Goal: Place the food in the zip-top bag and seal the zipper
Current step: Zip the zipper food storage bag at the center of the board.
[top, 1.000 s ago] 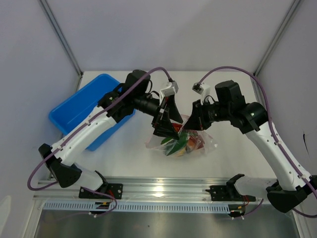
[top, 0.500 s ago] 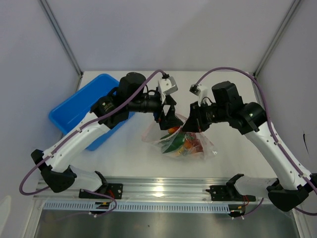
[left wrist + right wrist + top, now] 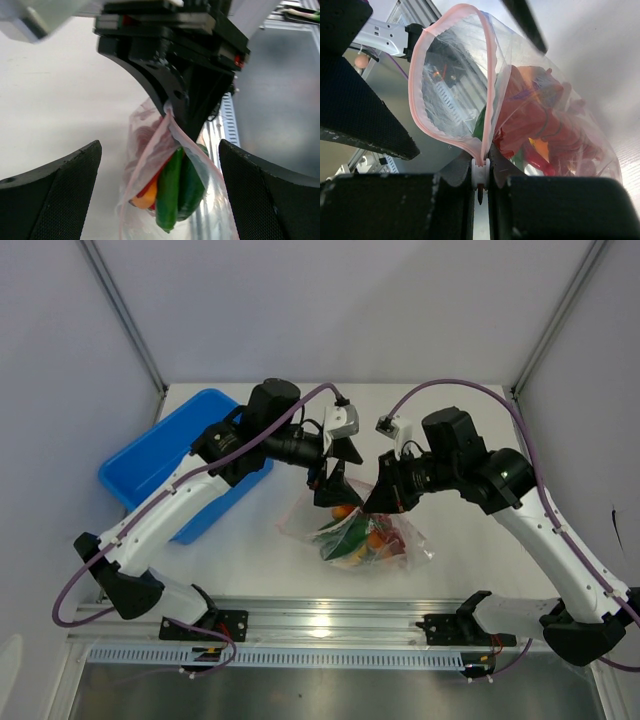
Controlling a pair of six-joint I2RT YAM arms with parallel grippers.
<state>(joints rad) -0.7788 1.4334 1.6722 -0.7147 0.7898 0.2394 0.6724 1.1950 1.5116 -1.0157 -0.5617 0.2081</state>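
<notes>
The zip-top bag (image 3: 352, 537) hangs and rests mid-table with the food (image 3: 362, 537) inside: long green vegetables (image 3: 172, 192), an orange piece (image 3: 145, 199) and red chillies (image 3: 535, 117). My right gripper (image 3: 378, 498) is shut on the white slider at one end of the pink zipper (image 3: 418, 95), and the bag mouth gapes in a loop. My left gripper (image 3: 334, 478) stands wide open just left of the bag's top. Its fingers (image 3: 55, 187) straddle the bag (image 3: 145, 150) without touching it. In the right wrist view the right gripper (image 3: 480, 176) pinches the strip.
A blue plastic bin (image 3: 150, 465) sits at the back left under the left arm. The aluminium rail (image 3: 330, 620) runs along the near table edge. Both wrists are close together above the bag.
The right gripper has carried the bag's top a little to the left and nearer. The left gripper stayed open and shifted slightly beside the bag's mouth.
</notes>
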